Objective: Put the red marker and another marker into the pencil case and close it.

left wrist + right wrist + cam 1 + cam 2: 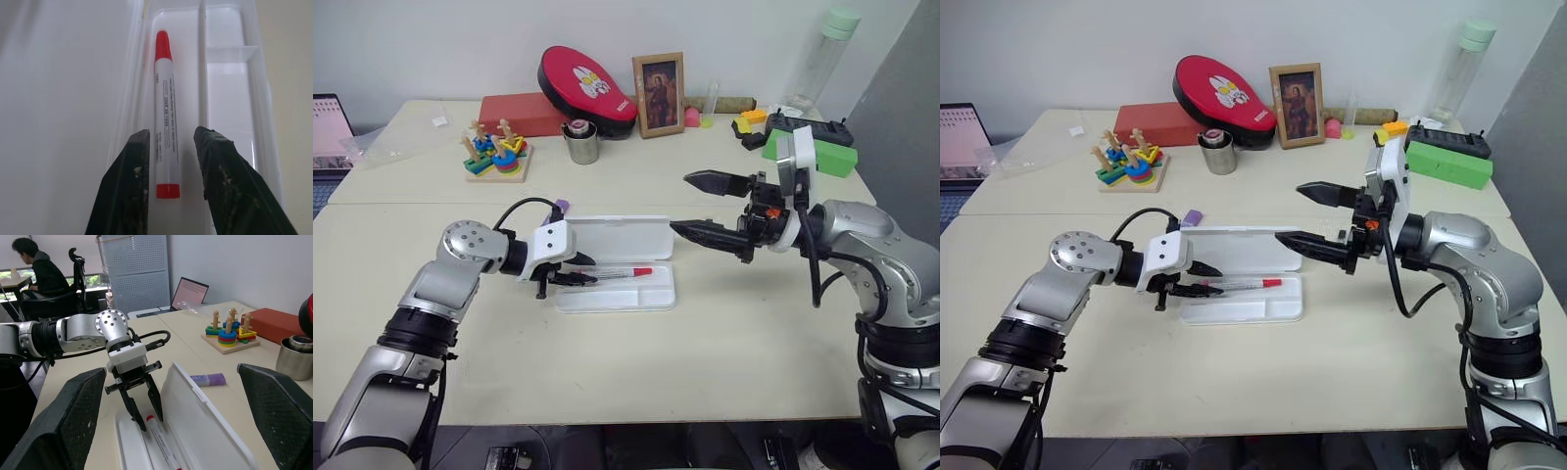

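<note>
The left claw (pixel 168 161), fingers parted, straddles the red marker (pixel 165 115) lying in the open pencil case (pixel 651 294). The right claw (pixel 697 206) hovers spread wide. The lilac highlighter (pixel 208 379) lies on the surface behind the lid.

Red marker (pixel 165 127) in pencil case (pixel 230 98) tray

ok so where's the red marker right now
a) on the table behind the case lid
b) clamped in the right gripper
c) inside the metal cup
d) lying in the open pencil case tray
d: the red marker lies flat in a long compartment of the open pencil case, with the left gripper open, a finger on each side of its end; the right gripper is open and empty.
</note>
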